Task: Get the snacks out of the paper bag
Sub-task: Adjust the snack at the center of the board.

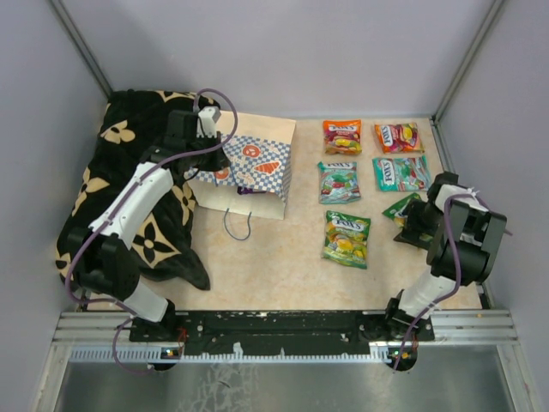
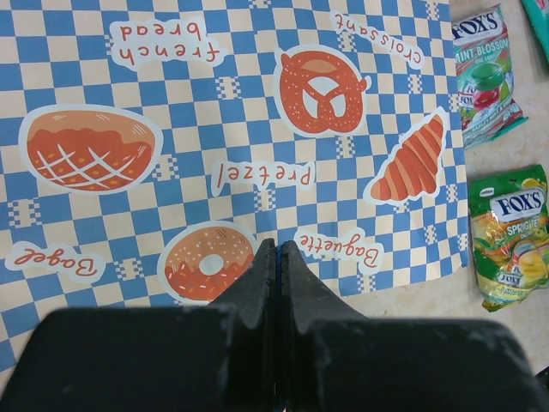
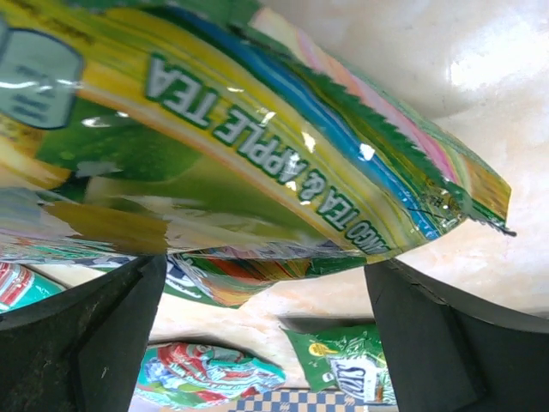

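Tabletop (image 1: 274, 270), black cloth (image 1: 101, 165) beside paper bag (image 1: 257, 163).

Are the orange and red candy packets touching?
Apart. The top view shows bare table between the orange packet and the red packet.

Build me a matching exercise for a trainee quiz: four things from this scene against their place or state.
1 left pincer
2 right pincer
3 paper bag
4 orange snack packet

A far row, beside the red packet
B open, at the green apple-tea packet
C fully shut
D beside the black flowered cloth

Pairs: 1-C, 2-B, 3-D, 4-A
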Available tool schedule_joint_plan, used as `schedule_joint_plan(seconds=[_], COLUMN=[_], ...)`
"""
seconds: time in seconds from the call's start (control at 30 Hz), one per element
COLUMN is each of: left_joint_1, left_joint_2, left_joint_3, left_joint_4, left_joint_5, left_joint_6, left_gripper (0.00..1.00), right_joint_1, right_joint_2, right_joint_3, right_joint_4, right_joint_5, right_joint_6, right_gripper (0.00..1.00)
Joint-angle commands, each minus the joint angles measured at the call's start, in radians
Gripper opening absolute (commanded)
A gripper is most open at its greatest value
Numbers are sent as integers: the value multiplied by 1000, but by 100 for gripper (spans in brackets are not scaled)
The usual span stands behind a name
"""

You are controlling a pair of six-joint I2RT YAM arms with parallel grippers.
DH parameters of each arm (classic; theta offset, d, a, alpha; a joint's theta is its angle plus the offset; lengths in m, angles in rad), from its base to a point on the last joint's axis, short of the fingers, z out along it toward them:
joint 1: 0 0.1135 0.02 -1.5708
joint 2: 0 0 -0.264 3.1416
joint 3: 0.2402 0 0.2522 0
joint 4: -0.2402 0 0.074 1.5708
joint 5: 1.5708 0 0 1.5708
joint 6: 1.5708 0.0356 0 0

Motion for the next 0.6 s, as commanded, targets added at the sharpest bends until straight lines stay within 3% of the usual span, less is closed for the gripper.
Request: schedule_joint_plan(seconds=[0.0, 0.17, 0.33, 0.43, 0.57], left_joint_1=[-2, -3, -4, -5, -7], left_joint_2=[9, 16, 28, 25, 18], left_joint_3=[-10, -12, -5, 2, 6], left_joint_4=[14, 19, 15, 8, 3], left_joint_5=[-2, 2, 9, 7, 3], left_joint_6=[18, 14, 12, 17, 19], left_gripper=[0, 0, 0, 0, 0], right_joint_1=[-1, 17, -10, -25, -29], right_joint_2=[87, -74, -315, -310, -174], right_joint_3=[-23, -44, 23, 115, 238], right_joint_4=[-50, -119, -196, -223, -267], right_joint_5=[187, 257, 280, 237, 178], right_joint_6=[-157, -299, -198, -125, -71], right_gripper=[99, 99, 99, 99, 99])
